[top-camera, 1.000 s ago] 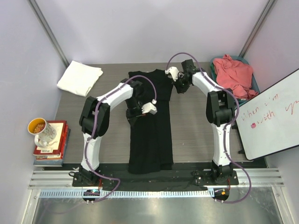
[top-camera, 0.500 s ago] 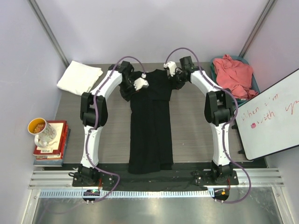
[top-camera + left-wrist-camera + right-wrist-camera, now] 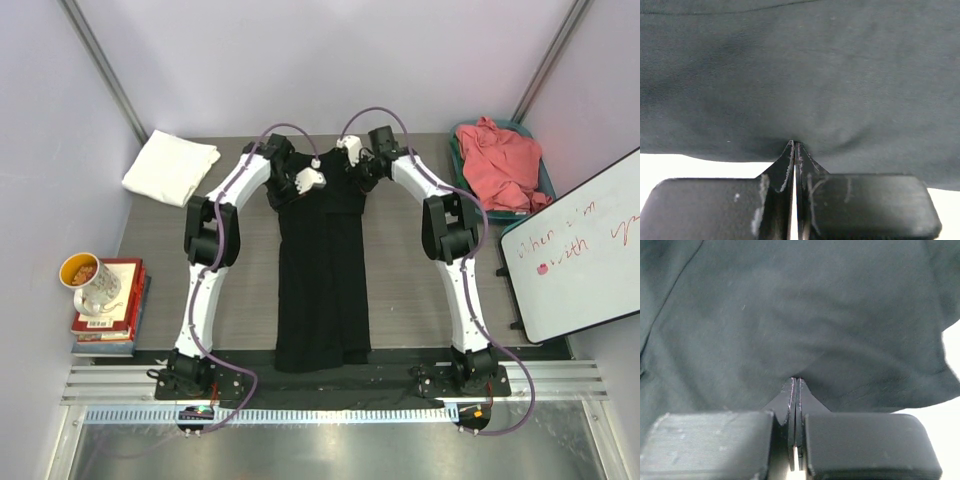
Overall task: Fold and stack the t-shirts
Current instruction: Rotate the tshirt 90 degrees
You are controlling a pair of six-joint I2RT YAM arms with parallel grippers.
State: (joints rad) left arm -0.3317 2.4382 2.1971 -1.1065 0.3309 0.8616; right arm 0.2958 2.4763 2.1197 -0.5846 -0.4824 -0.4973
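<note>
The black tee [image 3: 322, 290], narrowed to a long strip, lies lengthwise down the middle of the counter [image 3: 420, 290], hem towards my bases. At its far end my left tool [image 3: 795, 146] and right tool [image 3: 795, 381] are each pressed together on a pinch of its cloth, one at either shoulder. I judge this the straightening of the strip before the cross-fold. Next, both tools must stay low and draw the far end farther from my bases, then open, without pulling the strip askew. The white tee [image 3: 170, 166] sits folded far left. The coral tee [image 3: 500, 158] waits crumpled in the bin [image 3: 547, 180], right.
</note>
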